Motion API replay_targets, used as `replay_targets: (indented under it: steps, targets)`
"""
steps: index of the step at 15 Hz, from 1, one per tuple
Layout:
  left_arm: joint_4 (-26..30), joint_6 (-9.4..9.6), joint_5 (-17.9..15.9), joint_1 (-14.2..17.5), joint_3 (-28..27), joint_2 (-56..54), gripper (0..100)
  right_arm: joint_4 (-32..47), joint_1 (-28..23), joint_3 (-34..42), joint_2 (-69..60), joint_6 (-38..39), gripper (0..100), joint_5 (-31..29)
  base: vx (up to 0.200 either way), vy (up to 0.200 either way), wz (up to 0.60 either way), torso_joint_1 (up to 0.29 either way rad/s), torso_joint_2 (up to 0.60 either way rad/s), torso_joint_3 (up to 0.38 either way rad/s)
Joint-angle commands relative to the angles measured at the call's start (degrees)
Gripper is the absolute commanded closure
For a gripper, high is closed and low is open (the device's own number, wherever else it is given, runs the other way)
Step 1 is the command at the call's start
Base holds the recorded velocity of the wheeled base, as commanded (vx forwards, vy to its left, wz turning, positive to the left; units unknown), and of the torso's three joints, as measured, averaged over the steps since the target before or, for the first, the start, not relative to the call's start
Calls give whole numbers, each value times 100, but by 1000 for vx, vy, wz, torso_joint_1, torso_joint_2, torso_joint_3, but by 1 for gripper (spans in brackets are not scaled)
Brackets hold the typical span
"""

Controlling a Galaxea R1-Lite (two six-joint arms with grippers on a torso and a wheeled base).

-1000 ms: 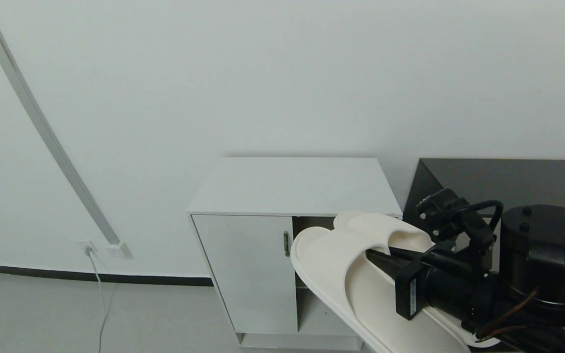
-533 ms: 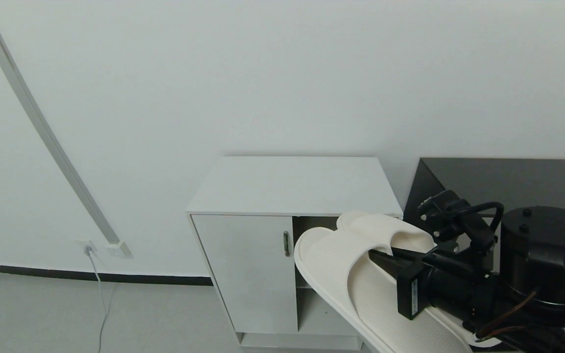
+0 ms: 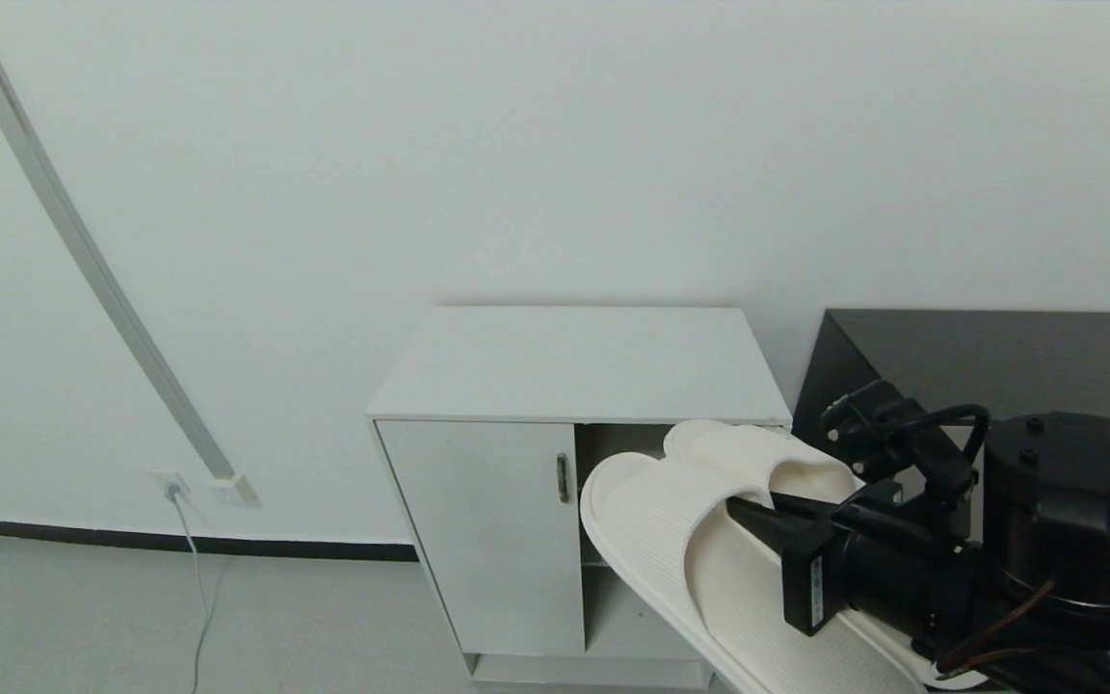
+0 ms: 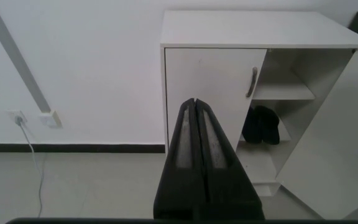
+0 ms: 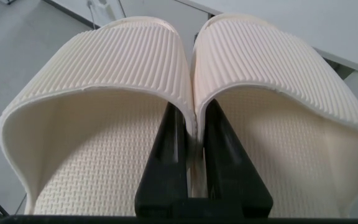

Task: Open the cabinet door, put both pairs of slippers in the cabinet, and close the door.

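Two cream slippers sit side by side on the right tool, held up in front of the white cabinet with their toes toward its open right half. From the right wrist the grip is plain – the two black fingers are clamped on the slippers' touching inner edges, one finger inside each shoe, under the ribbed uppers. The soles run back along the arm and hide part of the cabinet's opening in the head view.

The left tool has its fingers pressed flat together with nothing between them; it hangs in the air facing the cabinet, well apart from it. The cabinet's left door is shut, its small handle at the inner edge. The right door stands swung wide open. Inside there is a shelf – and below it a dark pair of slippers stands on the cabinet's middle level
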Motion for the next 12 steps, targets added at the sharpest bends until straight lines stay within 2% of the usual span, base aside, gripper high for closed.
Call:
replay_targets:
  steps: [1,12]
  targets:
    - [-1,0,2,2,2,1,100,0,1,25,13,1,100,-6,0,0,0,-129,310,173]
    - [-9,0,2,2,2,1,100,0,1,78,22,-16,100,3,0,0,0,-159,355,200]
